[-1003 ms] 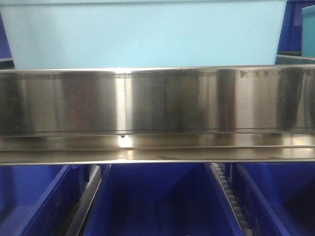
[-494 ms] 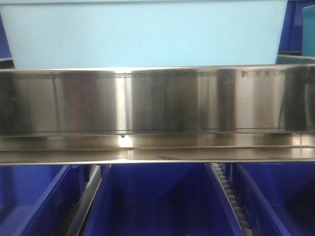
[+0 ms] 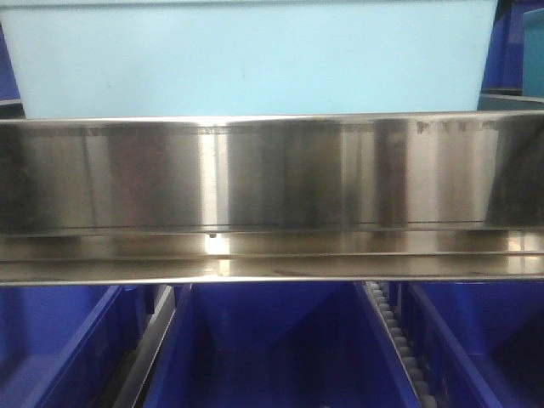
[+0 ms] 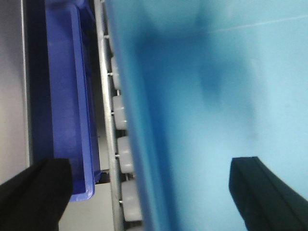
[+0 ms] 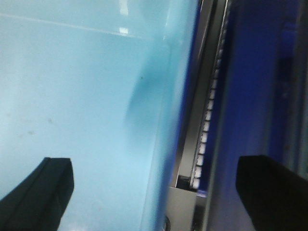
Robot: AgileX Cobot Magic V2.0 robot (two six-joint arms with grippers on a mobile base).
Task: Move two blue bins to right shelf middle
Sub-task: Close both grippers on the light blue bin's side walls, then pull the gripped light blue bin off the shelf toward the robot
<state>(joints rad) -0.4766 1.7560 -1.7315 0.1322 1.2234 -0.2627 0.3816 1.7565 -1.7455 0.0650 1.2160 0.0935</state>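
The pale blue bin [image 3: 255, 59] fills most of the upper part of the front view. It sits on the shelf level above the stainless shelf rail [image 3: 272, 178] that crosses the middle of the frame, and its long axis runs along that rail from side to side. That leaves its two short end walls as the parts to be gripped. Dark blue bins [image 3: 272, 348] occupy the level below, and more dark blue shows at the upper right. A pale sliver [image 3: 535, 51] at the right edge could be the second bin, but too little shows to tell. A roller track [image 3: 395, 340] separates the lower bins. The front view shows neither arm; only the wrist views reveal how the grasp is set up. In the left wrist view the bin's wall runs up the middle of the frame. The left end effector [image 4: 149, 168] is spread wide across it, with one black finger at lower left, on the side of the white rollers [image 4: 120, 144] and a neighbouring dark blue bin [image 4: 72, 96], and the other at lower right over the pale interior. The right wrist view mirrors this: the right end effector [image 5: 154, 163] is also spread wide, with one finger over the pale interior and one at lower right on the side of the roller strip [image 5: 207, 125]. Neither pair of fingers visibly touches the plastic. Each arm looks equally close to its own end wall, so the next move is probably for both to close at once.
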